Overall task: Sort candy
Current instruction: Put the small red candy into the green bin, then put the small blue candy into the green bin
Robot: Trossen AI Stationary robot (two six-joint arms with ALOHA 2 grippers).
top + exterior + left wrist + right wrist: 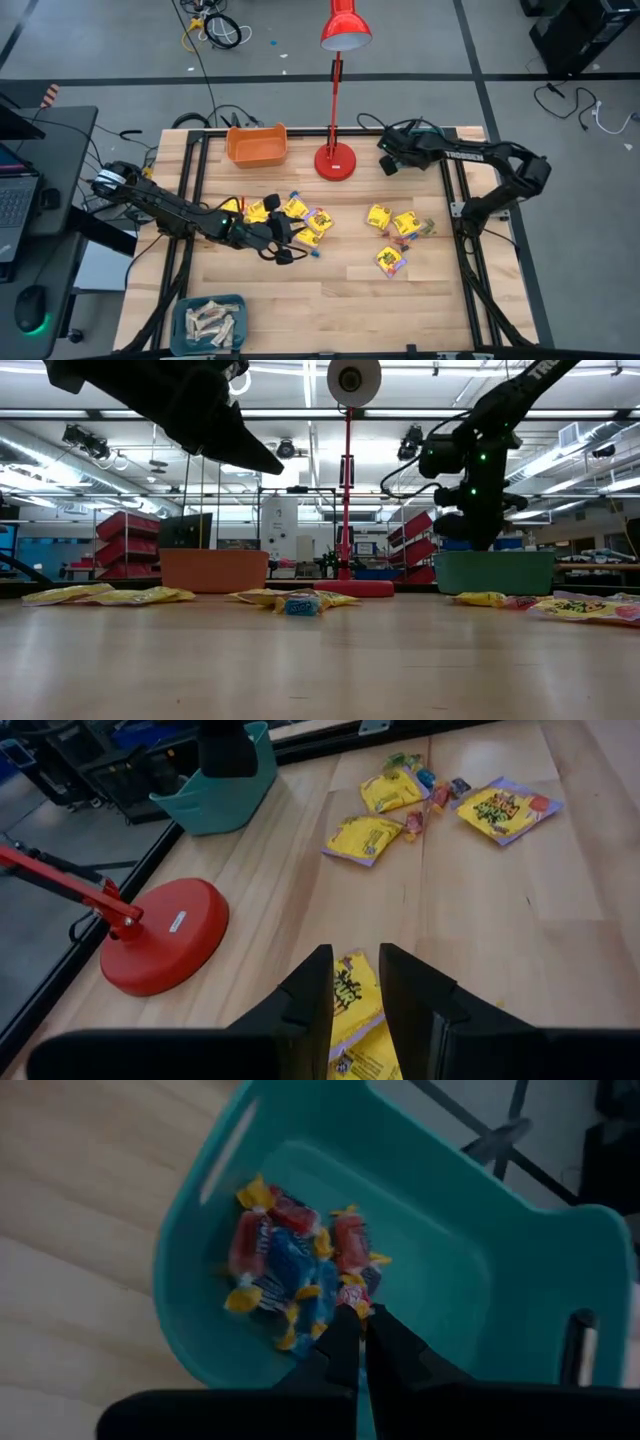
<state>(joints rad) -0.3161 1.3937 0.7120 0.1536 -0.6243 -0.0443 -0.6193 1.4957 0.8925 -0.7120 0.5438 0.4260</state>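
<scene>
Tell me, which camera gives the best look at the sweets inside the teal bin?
The right wrist view: it looks straight down into the teal bin at the red and blue sweets. The low view shows only the bin's outer wall, the left wrist view its outside, and in the high view the arm hides it.

Left arm stretched well above the surface toward its middle, left gripper (283,243) with jaws parted a narrow way; right arm folded back at the elbow, right gripper (360,1342) pointing down, jaws closed together.
</scene>
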